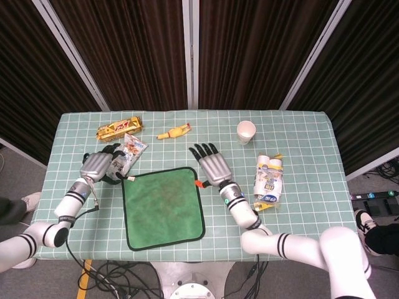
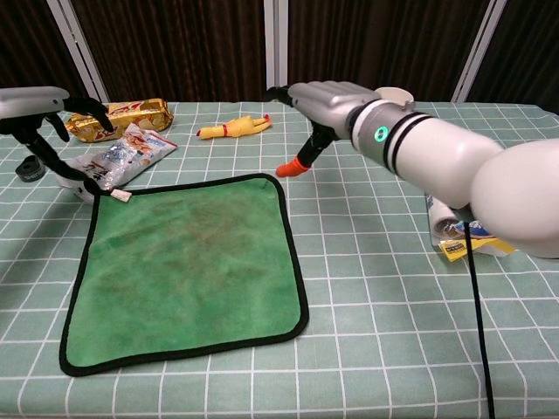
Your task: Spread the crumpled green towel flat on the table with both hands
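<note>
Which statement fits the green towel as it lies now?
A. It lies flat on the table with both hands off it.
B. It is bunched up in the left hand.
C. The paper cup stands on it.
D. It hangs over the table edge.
A: the green towel lies spread flat on the table, while the left hand and the right hand hang clear of it.

The head view looks steeply down from high above on the whole table, while the chest view sits low and close at its near edge, facing across, both sharing the towel and both hands.
</note>
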You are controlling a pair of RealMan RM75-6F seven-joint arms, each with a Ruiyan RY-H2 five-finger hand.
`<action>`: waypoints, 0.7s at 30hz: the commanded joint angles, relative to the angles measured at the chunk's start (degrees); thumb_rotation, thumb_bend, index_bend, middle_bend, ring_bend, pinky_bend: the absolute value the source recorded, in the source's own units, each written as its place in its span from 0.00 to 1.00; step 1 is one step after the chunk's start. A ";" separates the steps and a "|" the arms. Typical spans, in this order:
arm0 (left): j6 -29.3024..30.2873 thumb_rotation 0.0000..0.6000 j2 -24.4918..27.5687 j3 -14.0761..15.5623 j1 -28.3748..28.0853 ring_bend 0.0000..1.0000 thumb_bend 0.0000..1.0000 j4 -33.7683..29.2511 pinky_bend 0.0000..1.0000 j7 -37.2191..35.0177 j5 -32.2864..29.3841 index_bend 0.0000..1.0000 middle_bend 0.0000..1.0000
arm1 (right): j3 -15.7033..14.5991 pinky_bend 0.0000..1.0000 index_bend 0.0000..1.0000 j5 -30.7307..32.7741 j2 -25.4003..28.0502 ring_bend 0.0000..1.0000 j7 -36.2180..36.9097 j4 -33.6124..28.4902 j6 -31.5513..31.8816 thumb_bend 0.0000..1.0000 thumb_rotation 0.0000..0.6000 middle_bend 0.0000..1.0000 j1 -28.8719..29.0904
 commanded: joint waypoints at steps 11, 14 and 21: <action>20.72 1.00 10.43 0.52 11.63 0.06 0.16 -17.56 0.26 9.67 -2.01 0.20 0.06 | -10.95 0.03 0.16 -17.45 28.10 0.04 10.76 -22.56 13.89 0.27 0.84 0.15 -18.54; 25.63 1.00 11.83 2.22 14.90 0.06 0.16 -20.57 0.26 11.08 0.08 0.20 0.06 | -12.96 0.00 0.10 -20.97 32.44 0.01 14.58 -24.14 17.62 0.27 0.81 0.12 -22.68; 35.87 1.00 12.75 4.76 21.75 0.06 0.16 -25.14 0.26 13.24 3.91 0.20 0.06 | -16.54 0.00 0.04 -26.19 38.05 0.00 23.25 -24.40 24.71 0.27 0.71 0.09 -31.27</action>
